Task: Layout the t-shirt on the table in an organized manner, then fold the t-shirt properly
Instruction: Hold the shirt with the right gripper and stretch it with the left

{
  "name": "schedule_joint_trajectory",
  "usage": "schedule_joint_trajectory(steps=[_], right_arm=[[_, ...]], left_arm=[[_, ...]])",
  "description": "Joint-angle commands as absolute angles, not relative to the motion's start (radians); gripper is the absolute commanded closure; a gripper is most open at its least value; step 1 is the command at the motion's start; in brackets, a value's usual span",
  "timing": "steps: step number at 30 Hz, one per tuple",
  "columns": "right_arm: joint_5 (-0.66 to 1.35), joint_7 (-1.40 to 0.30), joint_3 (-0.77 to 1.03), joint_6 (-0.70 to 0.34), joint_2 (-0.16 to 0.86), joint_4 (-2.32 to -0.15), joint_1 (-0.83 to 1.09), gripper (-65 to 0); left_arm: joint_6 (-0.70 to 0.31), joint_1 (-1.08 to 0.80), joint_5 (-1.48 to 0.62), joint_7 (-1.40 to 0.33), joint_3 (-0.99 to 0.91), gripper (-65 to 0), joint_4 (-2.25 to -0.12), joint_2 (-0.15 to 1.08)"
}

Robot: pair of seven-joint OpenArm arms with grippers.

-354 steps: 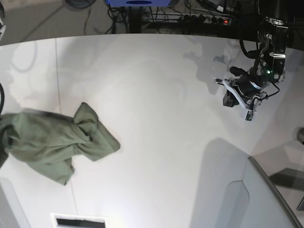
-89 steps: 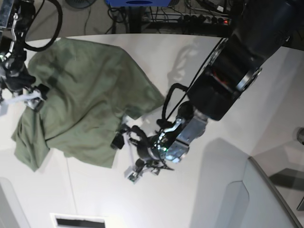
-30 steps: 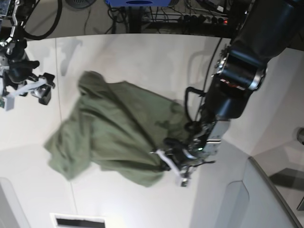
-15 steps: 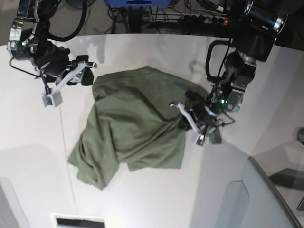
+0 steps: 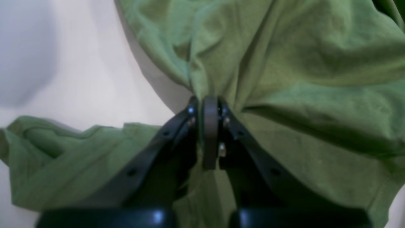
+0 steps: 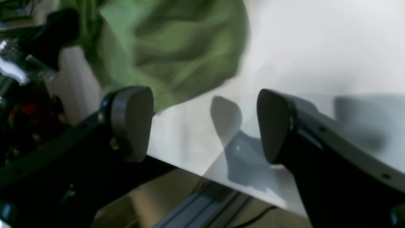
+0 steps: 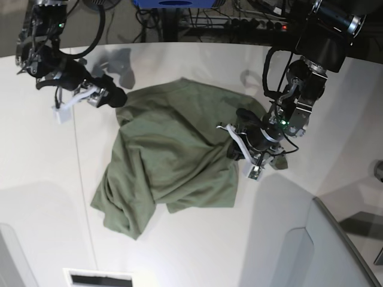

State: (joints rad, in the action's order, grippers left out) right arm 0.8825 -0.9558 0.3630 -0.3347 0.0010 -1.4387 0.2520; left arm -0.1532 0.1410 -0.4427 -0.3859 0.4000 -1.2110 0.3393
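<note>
Two grippers at t-shirt [image 7: 173, 155], crumpled on table [image 7: 197, 251]: left gripper [image 5: 207, 109] clamped on cloth fold; right gripper [image 6: 205, 126] spread wide, holding nothing, shirt edge just ahead

A grey translucent panel [image 7: 335, 245] rises at the lower right corner of the base view. Taking it as landmark: far to its left, along the bottom edge, lies a white rectangular frame with a dark slot [image 7: 99, 278]. Well above the panel, past the far rim, runs a power strip with a red light [image 7: 263, 25] amid tangled cables [image 7: 149, 21], and farther left sits a blue object [image 7: 176, 3].
</note>
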Motion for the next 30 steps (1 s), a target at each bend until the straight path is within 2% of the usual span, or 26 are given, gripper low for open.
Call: schedule_joint_trajectory(steps=[1, 8, 16, 18, 23, 24, 30], right_arm=[[0.911, -0.951, 0.366, -0.346, 0.007, -1.428, 0.239, -47.4], [0.917, -0.949, 0.361, -0.417, 0.007, -1.253, 0.153, -47.1], [0.920, -0.949, 0.366, -0.426, 0.007, -1.153, 0.065, -45.6], [0.920, -0.949, 0.366, -0.426, 0.007, -1.153, 0.054, -38.1], [0.921, -0.949, 0.366, -0.426, 0.007, -1.159, 0.047, -3.3], [0.921, -0.949, 0.366, -0.426, 0.007, -1.159, 0.047, -1.2], [0.920, -0.960, 0.358, -0.418, 0.004, -1.231, 0.053, -2.0]], left_arm=[[-0.151, 0.157, -0.447, -0.367, 0.394, 0.0, -1.230, 0.348], [-0.151, 0.142, -0.447, -0.369, 0.394, 0.0, -1.231, 0.348], [-0.151, 0.128, -0.447, -0.369, 0.394, 0.0, -1.231, 0.369], [-0.151, 0.128, -0.447, -0.369, 0.394, 0.0, -1.231, 0.371], [-0.151, 0.128, -0.447, -0.369, 0.394, 0.0, -1.233, 0.387], [-0.151, 0.128, -0.447, -0.369, 0.394, 0.0, -1.234, 0.387], [-0.151, 0.128, -0.447, -0.369, 0.394, 0.0, -1.313, 0.401]])
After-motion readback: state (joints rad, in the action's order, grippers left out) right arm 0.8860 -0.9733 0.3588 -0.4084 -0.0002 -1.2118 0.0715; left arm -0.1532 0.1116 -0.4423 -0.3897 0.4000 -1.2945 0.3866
